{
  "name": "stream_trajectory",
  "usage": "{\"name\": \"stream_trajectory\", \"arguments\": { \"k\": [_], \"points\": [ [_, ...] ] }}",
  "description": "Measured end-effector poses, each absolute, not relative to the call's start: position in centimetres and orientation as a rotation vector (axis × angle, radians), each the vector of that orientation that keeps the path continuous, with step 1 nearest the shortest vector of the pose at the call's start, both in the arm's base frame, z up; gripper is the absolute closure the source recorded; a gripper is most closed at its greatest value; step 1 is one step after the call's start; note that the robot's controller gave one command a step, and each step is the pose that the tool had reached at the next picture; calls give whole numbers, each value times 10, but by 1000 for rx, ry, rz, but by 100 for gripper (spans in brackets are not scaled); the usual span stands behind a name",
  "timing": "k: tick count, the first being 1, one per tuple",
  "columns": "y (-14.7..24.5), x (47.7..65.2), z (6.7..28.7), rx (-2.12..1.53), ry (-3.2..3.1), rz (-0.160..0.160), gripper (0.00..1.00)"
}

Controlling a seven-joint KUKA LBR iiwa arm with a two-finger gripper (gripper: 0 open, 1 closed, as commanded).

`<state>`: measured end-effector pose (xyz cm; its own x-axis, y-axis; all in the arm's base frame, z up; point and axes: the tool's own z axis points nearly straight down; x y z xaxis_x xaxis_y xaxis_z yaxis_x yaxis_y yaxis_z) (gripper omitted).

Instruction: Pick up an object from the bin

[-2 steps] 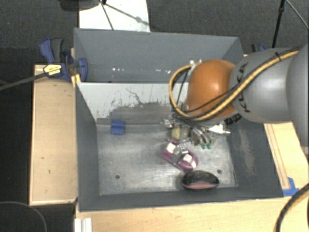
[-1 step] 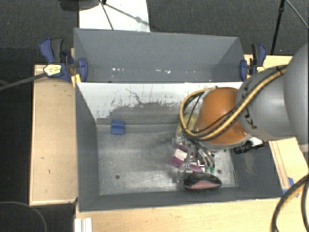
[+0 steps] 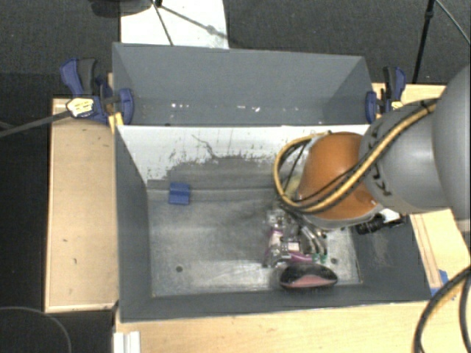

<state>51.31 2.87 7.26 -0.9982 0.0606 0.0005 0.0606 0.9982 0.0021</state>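
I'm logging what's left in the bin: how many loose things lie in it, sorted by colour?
Blue: 1, a small block at the back left of the bin.
Dark with pink: 1, a rounded thing at the front, right by the gripper.
Total: 2

Right of the orange cover [image 3: 335,175], grey arm [image 3: 419,160] cut off by the frame edge, bin [image 3: 132,219] floor under that cover hidden, below it a dark rounded thing with a pink streak [image 3: 307,276], too blurred to name, its top overlapped by the gripper [image 3: 294,258].
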Motion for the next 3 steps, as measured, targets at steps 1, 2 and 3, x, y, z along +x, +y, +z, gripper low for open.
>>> {"name": "stream_trajectory", "arguments": {
  "k": [1, 2, 3],
  "points": [
    [11, 518, 191, 407, -3123, 1, 100],
    [-6, 544, 255, 1021, -2979, 4, 100],
    [12, 570, 248, 1080, -2956, -1, 100]
  ]
}}
